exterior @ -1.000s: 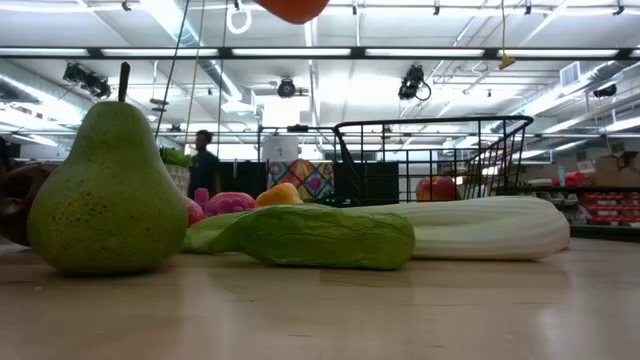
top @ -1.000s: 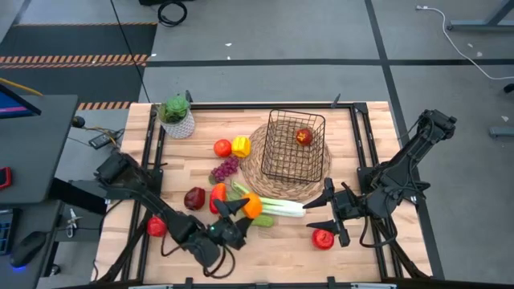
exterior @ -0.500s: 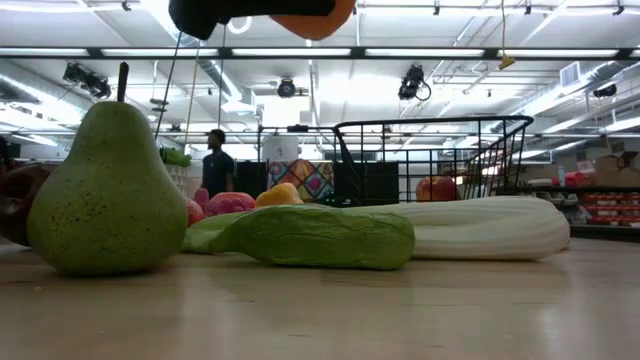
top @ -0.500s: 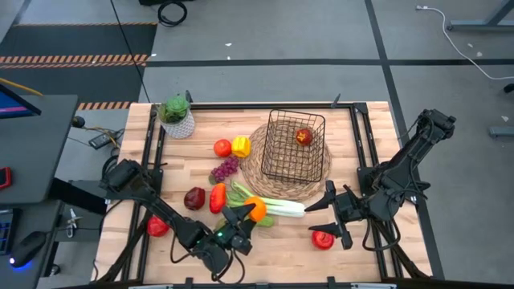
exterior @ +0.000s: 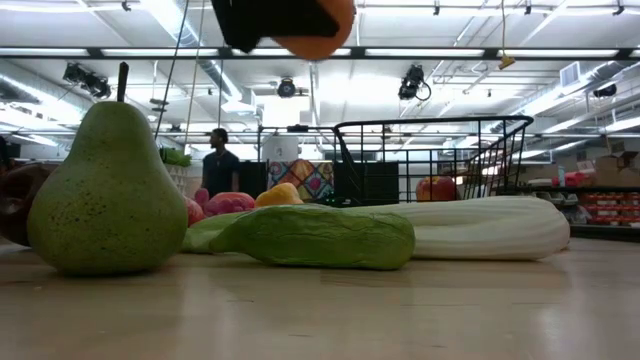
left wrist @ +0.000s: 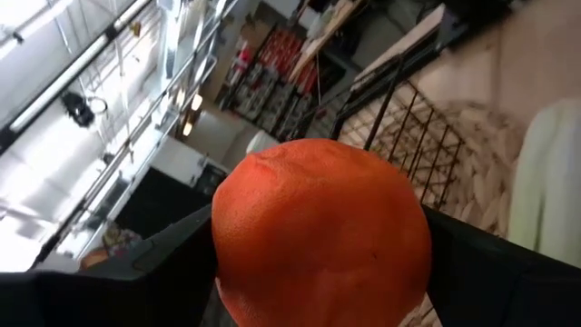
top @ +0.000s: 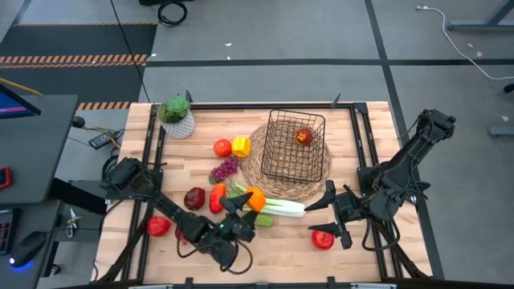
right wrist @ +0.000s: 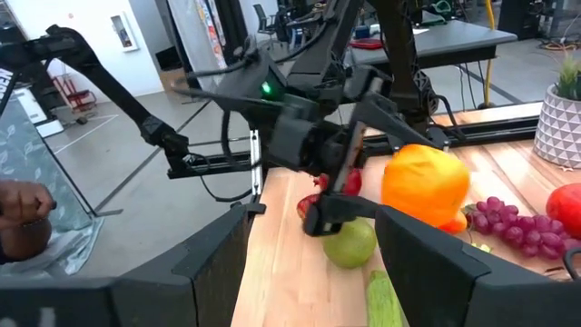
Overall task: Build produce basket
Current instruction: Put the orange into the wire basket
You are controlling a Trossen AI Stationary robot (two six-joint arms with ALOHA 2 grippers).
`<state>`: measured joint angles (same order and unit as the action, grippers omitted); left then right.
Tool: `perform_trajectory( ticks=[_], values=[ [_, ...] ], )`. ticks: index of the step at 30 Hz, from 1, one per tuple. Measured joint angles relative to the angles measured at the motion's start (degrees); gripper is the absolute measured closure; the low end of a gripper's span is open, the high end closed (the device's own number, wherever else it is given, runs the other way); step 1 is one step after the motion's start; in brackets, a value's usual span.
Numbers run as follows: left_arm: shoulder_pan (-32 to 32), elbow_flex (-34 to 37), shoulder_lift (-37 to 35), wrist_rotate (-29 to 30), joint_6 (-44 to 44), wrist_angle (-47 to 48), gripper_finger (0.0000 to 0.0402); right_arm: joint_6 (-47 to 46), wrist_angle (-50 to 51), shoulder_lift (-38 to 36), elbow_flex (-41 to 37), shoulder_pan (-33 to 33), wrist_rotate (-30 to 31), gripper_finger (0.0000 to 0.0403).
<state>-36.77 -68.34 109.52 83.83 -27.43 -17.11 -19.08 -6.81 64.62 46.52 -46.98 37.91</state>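
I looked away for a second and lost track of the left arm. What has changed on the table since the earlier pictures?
The left gripper, shut on the orange, first drew back toward the table's near edge, then swung forward again toward the basket, keeping the orange lifted clear of the table. Nothing was picked up or released. The right gripper stayed open beside the red apple, and the rest of the produce did not move.
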Motion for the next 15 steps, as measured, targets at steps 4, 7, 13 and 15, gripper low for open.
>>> perform_trajectory(
  ticks=[4,7,13,15],
  values=[
    [1.35,0.0,-0.4,-0.08,11.69,13.13,0.0074,-0.26,0.0,0.0,0.0,-0.09,0.02,0.0156],
    [2.02,0.09,-1.84,-0.3,28.09,30.34,0.0074,-0.26,0.01,0.0,-0.02,-0.29,0.02,0.0156],
    [2.59,0.09,-5.98,-2.25,75.74,70.0,0.0074,0.6,-0.39,0.02,0.0,-0.26,0.06,0.0156],
    [2.15,0.09,-6.7,-2.19,89.03,79.69,0.0074,1.08,-0.77,0.02,0.0,-0.26,0.17,0.0156]
  ],
)
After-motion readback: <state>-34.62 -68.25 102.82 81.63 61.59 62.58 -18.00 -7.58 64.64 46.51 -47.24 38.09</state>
